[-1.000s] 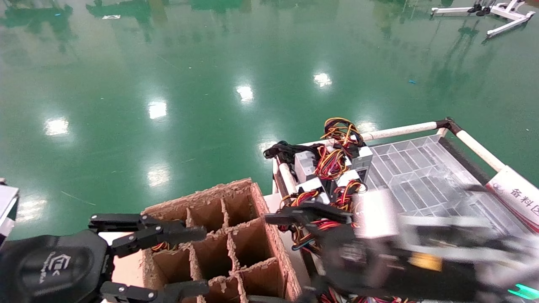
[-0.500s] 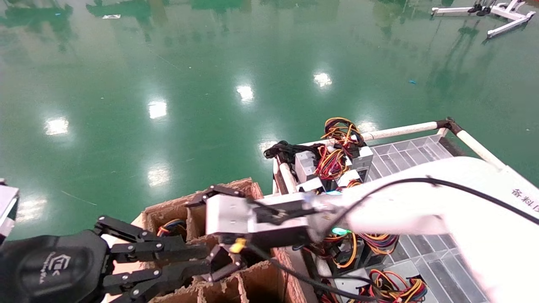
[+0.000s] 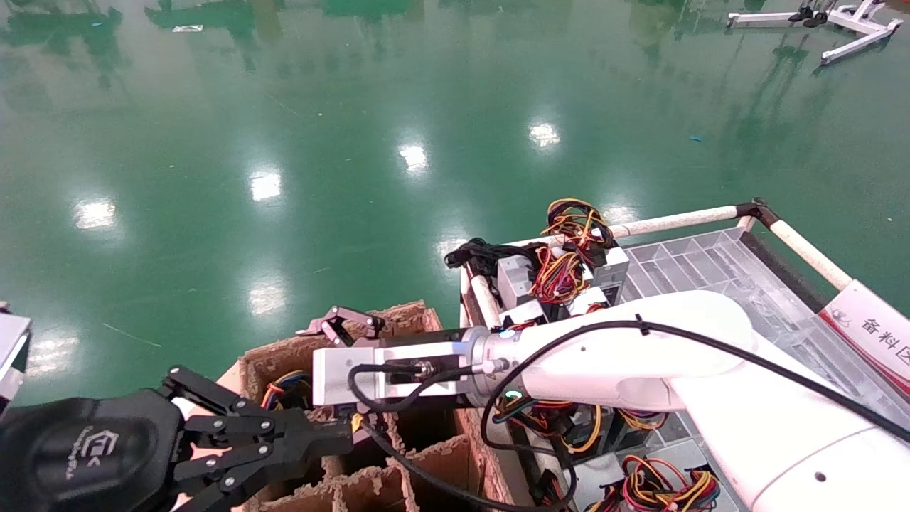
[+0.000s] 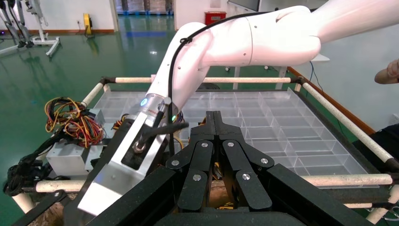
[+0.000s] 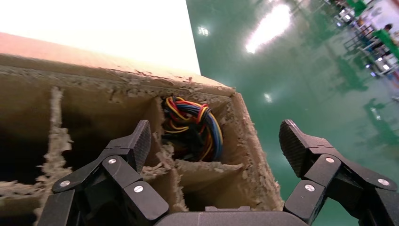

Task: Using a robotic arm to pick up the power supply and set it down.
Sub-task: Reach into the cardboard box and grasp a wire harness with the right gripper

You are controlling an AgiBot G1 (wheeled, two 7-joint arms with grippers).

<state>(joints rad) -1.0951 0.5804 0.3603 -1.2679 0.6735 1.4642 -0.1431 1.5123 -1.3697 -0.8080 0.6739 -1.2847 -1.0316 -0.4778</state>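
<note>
- Right gripper jaws wide apart, empty, over the far-left corner of the divided cardboard box.
- Power supply sits in that corner cell, only its wires showing, at 9 o'clock from the gripper in the head view.
- Left gripper fingers together, parked at the box's near-left edge.

Crowded over the cardboard box, open over the clear tray.

The robotic arm stretches across the divided cardboard box, its gripper spread wide above a corner cell already filled with a wire bundle. The left gripper, fingers together, blocks the near cells. Stacked power supplies crowd the tray's left edge; its far compartments lie free.
</note>
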